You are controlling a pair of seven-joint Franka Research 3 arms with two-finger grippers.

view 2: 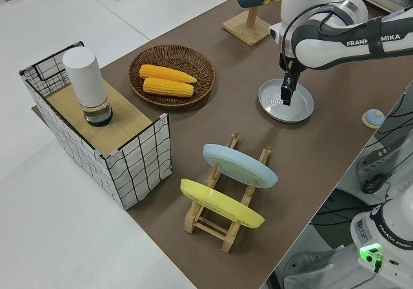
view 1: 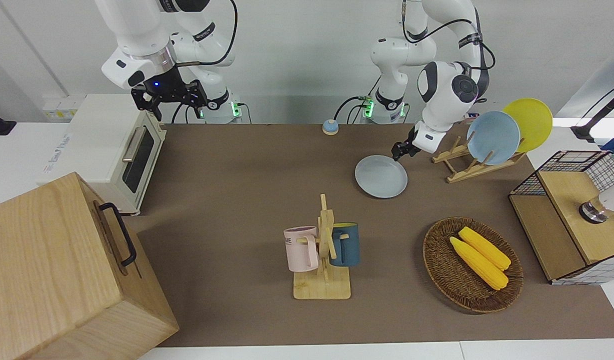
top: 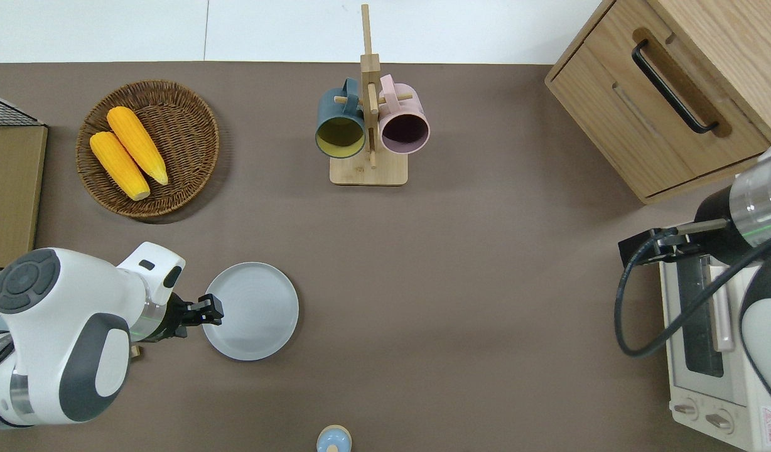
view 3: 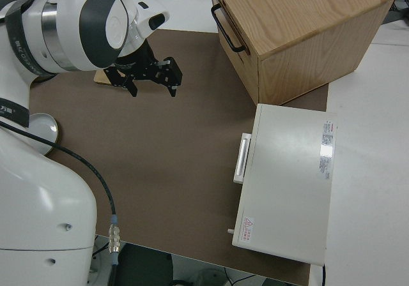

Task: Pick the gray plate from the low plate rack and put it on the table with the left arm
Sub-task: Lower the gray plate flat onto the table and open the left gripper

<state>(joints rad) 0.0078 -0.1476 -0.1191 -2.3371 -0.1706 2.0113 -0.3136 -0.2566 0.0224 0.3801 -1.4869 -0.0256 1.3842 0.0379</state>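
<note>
The gray plate [view 1: 381, 176] lies flat on the brown table [view 1: 237, 190], between the low plate rack [view 1: 462, 160] and the table's middle. It also shows in the overhead view [top: 253, 314] and the left side view [view 2: 293, 105]. My left gripper [view 1: 399, 150] is shut on the gray plate's rim on the side toward the rack, as the overhead view [top: 210, 309] shows. The rack [view 2: 226, 218] holds a light blue plate [view 1: 493, 137] and a yellow plate [view 1: 529, 122]. My right gripper [view 3: 151, 82] is open and parked.
A mug tree [view 1: 324, 250] with two mugs stands farther from the robots than the gray plate. A basket [view 1: 437, 265] with corn and a wire crate [view 1: 572, 215] sit at the left arm's end. A toaster oven [view 1: 117, 150] and wooden box [view 1: 62, 270] are at the right arm's end.
</note>
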